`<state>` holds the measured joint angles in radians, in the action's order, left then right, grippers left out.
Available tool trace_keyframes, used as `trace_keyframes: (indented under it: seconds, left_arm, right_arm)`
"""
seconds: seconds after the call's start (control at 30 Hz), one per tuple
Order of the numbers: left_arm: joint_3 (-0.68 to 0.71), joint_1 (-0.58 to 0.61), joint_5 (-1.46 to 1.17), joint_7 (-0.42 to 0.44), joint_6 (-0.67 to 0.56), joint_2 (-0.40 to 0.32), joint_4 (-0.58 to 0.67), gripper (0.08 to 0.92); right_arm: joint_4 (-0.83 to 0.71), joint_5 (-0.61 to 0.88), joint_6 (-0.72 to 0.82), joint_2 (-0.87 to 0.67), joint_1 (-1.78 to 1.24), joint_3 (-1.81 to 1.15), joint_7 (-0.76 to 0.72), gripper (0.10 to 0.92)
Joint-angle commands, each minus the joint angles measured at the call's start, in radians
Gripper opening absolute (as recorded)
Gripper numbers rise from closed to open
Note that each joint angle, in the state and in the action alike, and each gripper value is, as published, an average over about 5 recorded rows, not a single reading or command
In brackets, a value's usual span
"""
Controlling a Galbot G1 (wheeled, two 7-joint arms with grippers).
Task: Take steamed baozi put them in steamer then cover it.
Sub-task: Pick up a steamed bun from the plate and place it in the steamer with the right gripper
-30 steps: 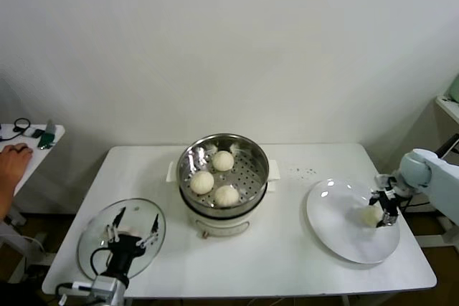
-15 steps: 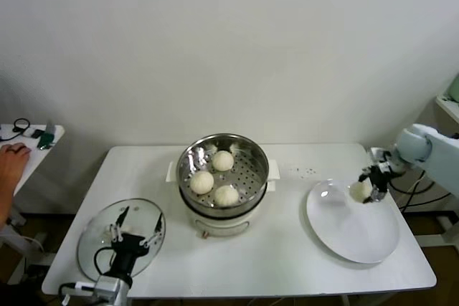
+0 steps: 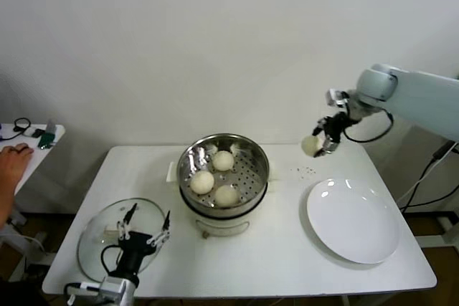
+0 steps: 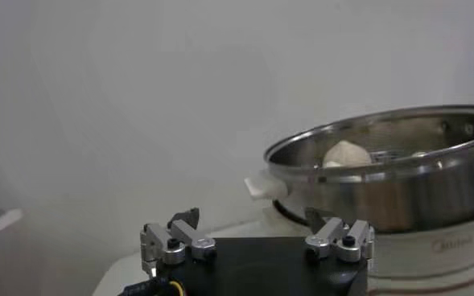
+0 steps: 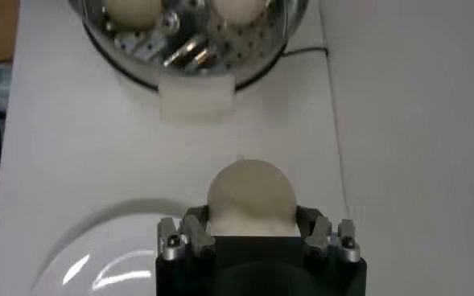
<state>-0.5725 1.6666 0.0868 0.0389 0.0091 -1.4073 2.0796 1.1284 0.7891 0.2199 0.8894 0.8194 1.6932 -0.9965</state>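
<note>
Lifted last baozi (image 3: 311, 145) off plate (image 3: 353, 221); my right gripper (image 3: 320, 142) clamps its sides, high between plate and steamer (image 3: 223, 171), three buns inside. Soft, light dough, so gentle squeeze only. Left gripper (image 3: 143, 228) spread wide, empty, above cover (image 3: 100, 241) on surface (image 3: 287, 249).

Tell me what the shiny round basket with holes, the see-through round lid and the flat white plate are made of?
The shiny round basket with holes looks like polished steel: it mirrors light like metal. The see-through round lid seems to be glass, since the table shows through it, with what looks like a metal rim. The flat white plate looks like glazed ceramic, glossy with bright glints, though it could be plastic.
</note>
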Motion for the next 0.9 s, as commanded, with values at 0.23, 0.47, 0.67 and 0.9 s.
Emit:
trace_keyframes:
  seconds: [0.23, 0.47, 0.67, 0.9]
  left_arm:
    - [0.019, -0.018, 0.01, -0.005, 0.002, -0.001, 0.013, 0.823]
    - [0.005, -0.025, -0.003, -0.007, 0.003, 0.008, 0.01, 0.823]
    - [-0.004, -0.027, -0.016, -0.007, 0.001, 0.016, 0.007, 0.823]
    - [-0.011, -0.039, -0.024, -0.014, 0.0, 0.027, 0.005, 0.823]
  right_arm:
    - [0.007, 0.314, 0.075, 0.375, 0.104, 0.168, 0.07, 0.711]
    - [-0.045, 0.321, 0.072, 0.476, 0.048, 0.189, 0.067, 0.712]
    - [-0.111, 0.312, 0.058, 0.55, 0.007, 0.207, 0.054, 0.712]
    - [-0.157, 0.269, 0.048, 0.583, -0.047, 0.212, 0.043, 0.712]
